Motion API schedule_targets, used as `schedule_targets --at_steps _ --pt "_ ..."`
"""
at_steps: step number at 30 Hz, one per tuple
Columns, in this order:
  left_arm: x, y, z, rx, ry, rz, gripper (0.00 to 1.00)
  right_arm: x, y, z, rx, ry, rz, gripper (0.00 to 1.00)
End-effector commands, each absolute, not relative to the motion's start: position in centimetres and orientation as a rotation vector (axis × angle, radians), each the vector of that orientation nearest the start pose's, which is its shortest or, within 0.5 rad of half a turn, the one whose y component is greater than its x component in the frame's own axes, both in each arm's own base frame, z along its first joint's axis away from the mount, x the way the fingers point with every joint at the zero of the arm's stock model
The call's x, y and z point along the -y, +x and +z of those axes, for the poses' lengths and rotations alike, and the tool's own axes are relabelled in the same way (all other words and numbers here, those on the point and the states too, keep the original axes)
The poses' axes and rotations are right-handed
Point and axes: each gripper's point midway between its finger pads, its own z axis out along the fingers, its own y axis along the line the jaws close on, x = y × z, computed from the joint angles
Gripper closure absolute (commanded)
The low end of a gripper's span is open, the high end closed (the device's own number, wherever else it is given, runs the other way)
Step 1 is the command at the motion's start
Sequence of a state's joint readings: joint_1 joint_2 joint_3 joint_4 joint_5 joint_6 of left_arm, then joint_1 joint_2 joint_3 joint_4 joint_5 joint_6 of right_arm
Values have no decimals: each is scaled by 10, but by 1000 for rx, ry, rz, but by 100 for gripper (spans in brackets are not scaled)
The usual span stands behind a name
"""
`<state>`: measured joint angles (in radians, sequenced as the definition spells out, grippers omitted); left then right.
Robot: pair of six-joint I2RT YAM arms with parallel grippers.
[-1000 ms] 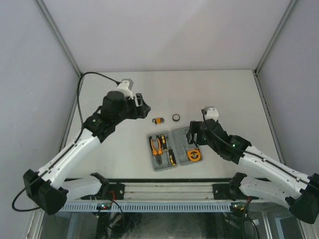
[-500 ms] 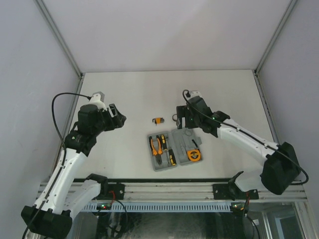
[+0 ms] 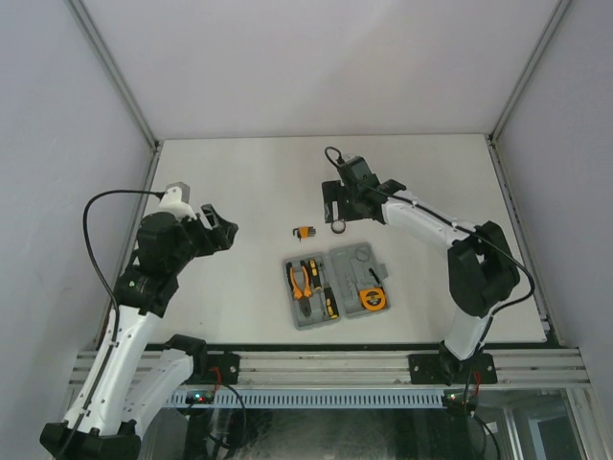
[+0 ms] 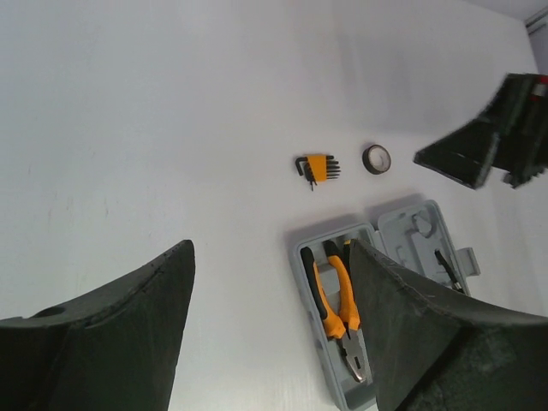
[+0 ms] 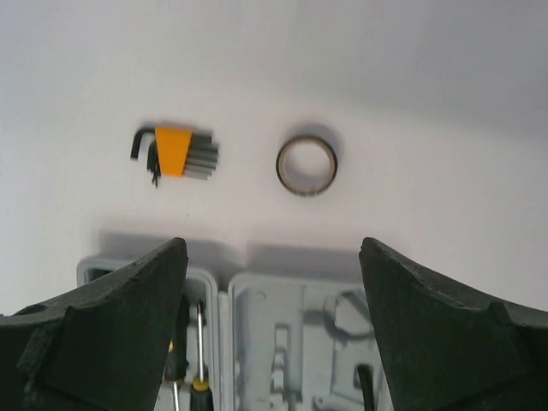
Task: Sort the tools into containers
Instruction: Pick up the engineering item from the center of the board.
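Note:
The grey case [image 3: 352, 261] lies open at mid-table. Its left half holds orange-handled pliers [image 3: 303, 283] and a black-and-yellow screwdriver [image 3: 329, 297]; its right half holds the round orange tape measure [image 3: 372, 300]. Behind the case lie the hex key set [image 3: 305, 231] and the black ring [image 3: 338, 227], both on bare table. My right gripper [image 3: 335, 205] hangs open just behind the ring; its wrist view shows the ring [image 5: 306, 165], hex keys [image 5: 175, 152] and case [image 5: 291, 342] ahead of the gripper [image 5: 272, 248]. My left gripper [image 3: 222, 233] is open and empty, left of the hex keys [image 4: 318, 166].
White table with grey walls on three sides. The left wrist view shows the pliers [image 4: 334, 300] in the case [image 4: 402, 224], the ring [image 4: 376, 158] and the right gripper [image 4: 492, 145] at upper right. A metal rail runs along the near edge [image 3: 335, 366].
My right arm has swung from over the case's right half back to just behind the ring, its jaws wider. My left arm has drawn back left and nearer, away from the hex keys.

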<state>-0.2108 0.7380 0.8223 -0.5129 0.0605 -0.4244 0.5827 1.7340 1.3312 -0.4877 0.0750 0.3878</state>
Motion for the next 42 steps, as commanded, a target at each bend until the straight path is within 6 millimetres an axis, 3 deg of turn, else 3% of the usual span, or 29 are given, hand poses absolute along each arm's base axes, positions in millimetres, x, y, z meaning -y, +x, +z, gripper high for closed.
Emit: schedule_targets --at_steps 1,7,21,42 --pt "91 261 253 -1934 -100 -517 23 -254 392 125 -2446 -234 329 18" --pt "86 260 251 -1942 -119 -492 24 -252 410 100 -2513 -228 249 20" --pt "81 264 244 -1971 -141 -489 25 -246 423 53 -2629 -255 192 26" --pt "80 268 238 -1993 -156 -509 26 -250 420 26 -2683 -349 102 38"
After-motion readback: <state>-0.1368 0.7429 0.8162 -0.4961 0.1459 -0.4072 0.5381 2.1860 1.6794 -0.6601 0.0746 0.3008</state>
